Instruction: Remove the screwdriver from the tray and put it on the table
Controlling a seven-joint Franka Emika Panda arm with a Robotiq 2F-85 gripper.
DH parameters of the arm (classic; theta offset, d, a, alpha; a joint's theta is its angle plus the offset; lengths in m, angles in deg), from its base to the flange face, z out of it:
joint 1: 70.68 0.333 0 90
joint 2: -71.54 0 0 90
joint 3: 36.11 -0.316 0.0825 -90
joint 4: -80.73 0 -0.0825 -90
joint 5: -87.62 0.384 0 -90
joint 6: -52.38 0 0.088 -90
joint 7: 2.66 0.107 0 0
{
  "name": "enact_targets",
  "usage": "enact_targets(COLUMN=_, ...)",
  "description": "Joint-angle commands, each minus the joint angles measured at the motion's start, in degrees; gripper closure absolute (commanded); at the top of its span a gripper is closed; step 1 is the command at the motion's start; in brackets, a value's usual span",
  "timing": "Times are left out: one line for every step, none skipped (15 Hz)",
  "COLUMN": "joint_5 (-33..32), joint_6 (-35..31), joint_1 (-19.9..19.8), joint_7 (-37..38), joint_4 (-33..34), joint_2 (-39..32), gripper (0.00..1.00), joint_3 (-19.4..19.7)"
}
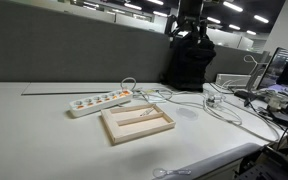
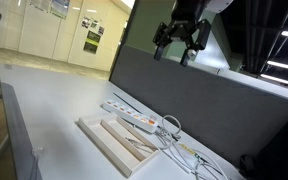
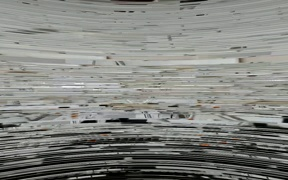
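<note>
Close beside tray (image 1: 143, 136): power strip (image 1: 99, 101), cables (image 1: 220, 112).

We see white table (image 1: 34, 120) filling lower frame | beige tray (image 1: 144, 134) at centre | power strip (image 1: 99, 101) just upper left of it | cables (image 1: 219, 108) at right

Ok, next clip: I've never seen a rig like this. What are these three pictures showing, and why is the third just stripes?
Two pictures come from cameras standing outside the robot; the third, from the wrist camera, is only garbled streaks and shows nothing usable. The dark claw high up is the gripper of a single robot arm; its fingers look spread and it holds nothing. Below, on the white table, lie a shallow wooden tray with the pale screwdriver inside, a white power strip beside it, and loose white cables.
</note>
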Motion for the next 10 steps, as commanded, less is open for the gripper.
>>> enact_targets(joint_5=-5.3, joint_6=-7.6, joint_1=-1.0, joint_7=10.0, joint_4=1.1, joint_2=-7.2, gripper=0.00, joint_3=-1.4)
enact_targets(joint_5=-6.3, joint_6=-9.7, joint_1=-0.7, joint_7=12.1, joint_4=1.4, joint_2=-9.7, gripper=0.00, joint_3=-1.5)
enact_targets(joint_5=-7.5, joint_6=-11.8, joint_1=-0.4, joint_7=14.2, joint_4=1.6, joint_2=-12.0, gripper=0.00, joint_3=-1.5)
enact_targets(joint_5=-8.0, joint_6=-13.5, joint_1=0.2, joint_7=16.1, joint_4=1.9, joint_2=-14.7, gripper=0.00, joint_3=-1.5)
enact_targets(joint_5=-8.8, joint_6=-15.2, joint_1=0.7, joint_7=17.9, joint_4=2.2, joint_2=-17.2, gripper=0.00, joint_3=-1.3)
enact_targets(joint_5=-9.0, joint_6=-16.6, joint_1=1.3, joint_7=19.3, joint_4=2.7, joint_2=-19.4, gripper=0.00, joint_3=-1.0)
enact_targets(joint_5=-9.2, joint_6=-17.7, joint_1=1.9, joint_7=20.5, joint_4=3.3, joint_2=-21.7, gripper=0.00, joint_3=-0.5)
enact_targets(joint_5=-9.2, joint_6=-18.7, joint_1=2.6, joint_7=21.2, joint_4=3.9, joint_2=-23.6, gripper=0.00, joint_3=0.0)
enact_targets(joint_5=-9.1, joint_6=-19.6, joint_1=3.3, joint_7=21.8, joint_4=4.7, joint_2=-25.4, gripper=0.00, joint_3=0.5)
enact_targets(joint_5=-8.4, joint_6=-20.2, joint_1=3.8, joint_7=21.5, joint_4=5.5, joint_2=-27.2, gripper=0.00, joint_3=0.9)
